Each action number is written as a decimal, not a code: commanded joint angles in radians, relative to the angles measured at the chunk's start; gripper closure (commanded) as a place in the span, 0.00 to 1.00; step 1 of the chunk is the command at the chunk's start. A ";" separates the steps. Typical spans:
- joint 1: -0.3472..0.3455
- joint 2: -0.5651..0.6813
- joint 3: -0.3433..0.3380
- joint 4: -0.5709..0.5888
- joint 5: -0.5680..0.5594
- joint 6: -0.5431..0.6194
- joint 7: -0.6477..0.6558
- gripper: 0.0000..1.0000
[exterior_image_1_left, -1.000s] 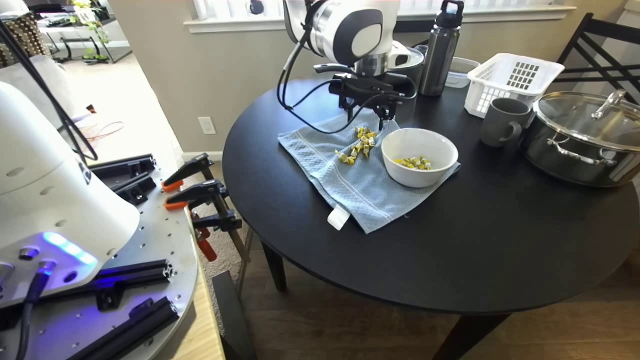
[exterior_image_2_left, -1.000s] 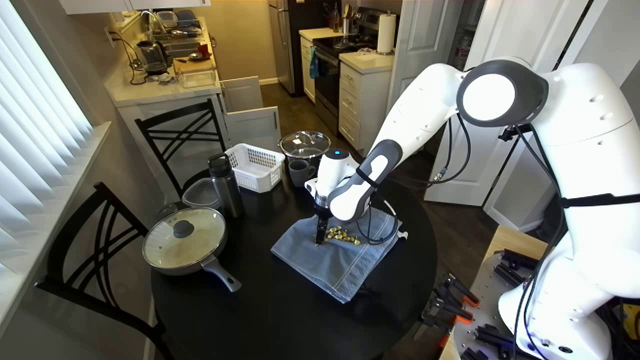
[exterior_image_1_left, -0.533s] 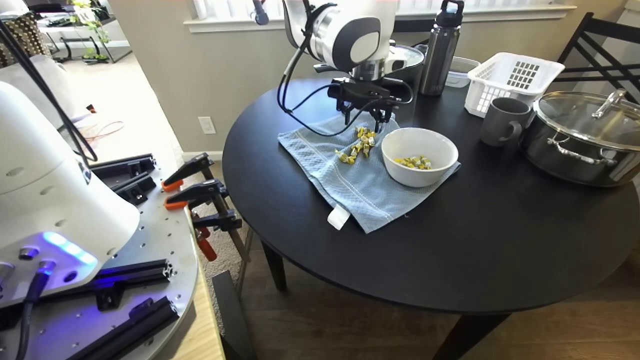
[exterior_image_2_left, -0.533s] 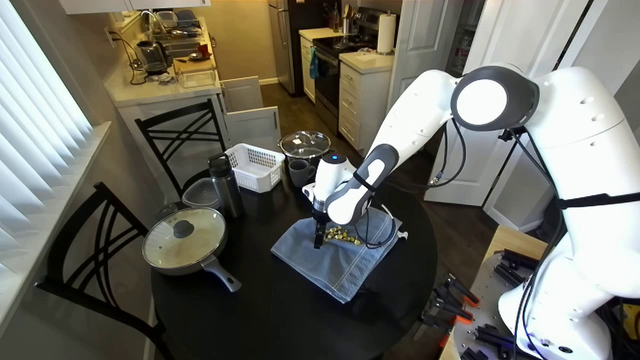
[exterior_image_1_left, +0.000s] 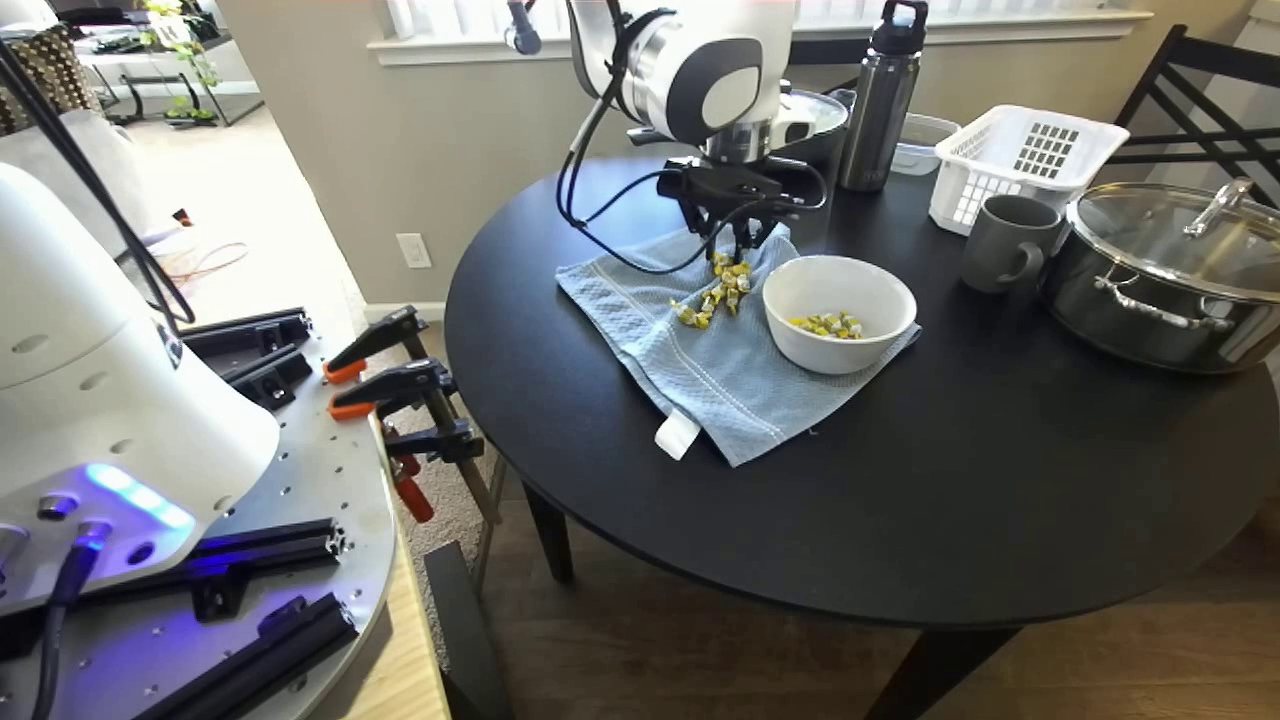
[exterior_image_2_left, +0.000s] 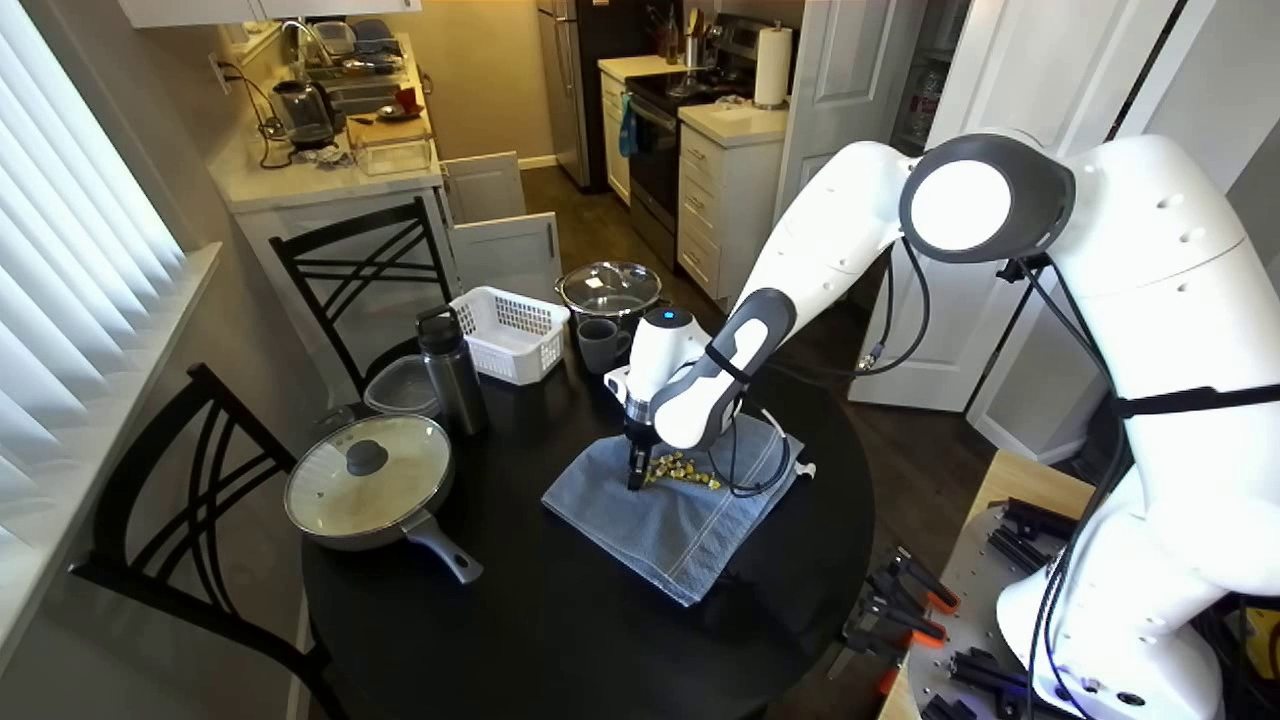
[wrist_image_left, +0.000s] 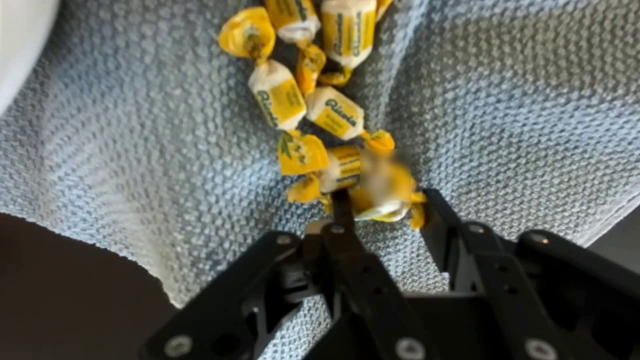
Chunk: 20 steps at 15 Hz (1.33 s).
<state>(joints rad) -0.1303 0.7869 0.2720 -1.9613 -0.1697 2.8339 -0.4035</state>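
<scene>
the black gripper (wrist_image_left: 386, 200) points down over a blue-grey cloth (exterior_image_1_left: 720, 380) spread on the dark round table (exterior_image_1_left: 900, 500). in the wrist view its fingers stand partly apart, with one wrapped sweet (wrist_image_left: 385, 210), partly blurred, between the tips; whether they grip it i cannot tell. more loose sweets (wrist_image_left: 335, 112) lie touching on the cloth; in an exterior view their row runs from under the gripper towards the near left.

just right of them there, a white bowl (exterior_image_1_left: 838, 355) stands on the cloth with yellow-wrapped sweets (exterior_image_1_left: 828, 325) at the bottom. at the right of the table a steel pot (exterior_image_1_left: 1130, 330) wears a glass lid (exterior_image_1_left: 1145, 240); its contents i cannot make out. next to it is a grey mug (exterior_image_1_left: 1008, 245), dark inside, and farther back a white slotted basket (exterior_image_1_left: 985, 190). a clear plastic tub (exterior_image_1_left: 922, 150) and a steel bottle (exterior_image_1_left: 878, 120) stand side by side at the far edge.

only the wrist view lets the print on the wrappers be read, and it shows just a slice of the bowl at its left. a lidded frying pan (exterior_image_2_left: 370, 490) shows whole in an exterior view, at the left of the table; the bowl cannot be seen there, where the arm (exterior_image_2_left: 850, 230) covers the far part of the cloth. that view also takes in a kettle (exterior_image_2_left: 305, 112) on the far kitchen counter (exterior_image_2_left: 245, 187)
</scene>
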 joint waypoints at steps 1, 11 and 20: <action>-0.020 0.002 0.015 0.000 0.019 0.009 -0.044 0.91; -0.049 -0.055 0.043 -0.021 0.029 0.023 -0.048 1.00; -0.178 -0.174 0.170 -0.078 0.093 0.016 -0.129 1.00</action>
<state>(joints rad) -0.2441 0.6825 0.3839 -1.9664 -0.1411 2.8471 -0.4483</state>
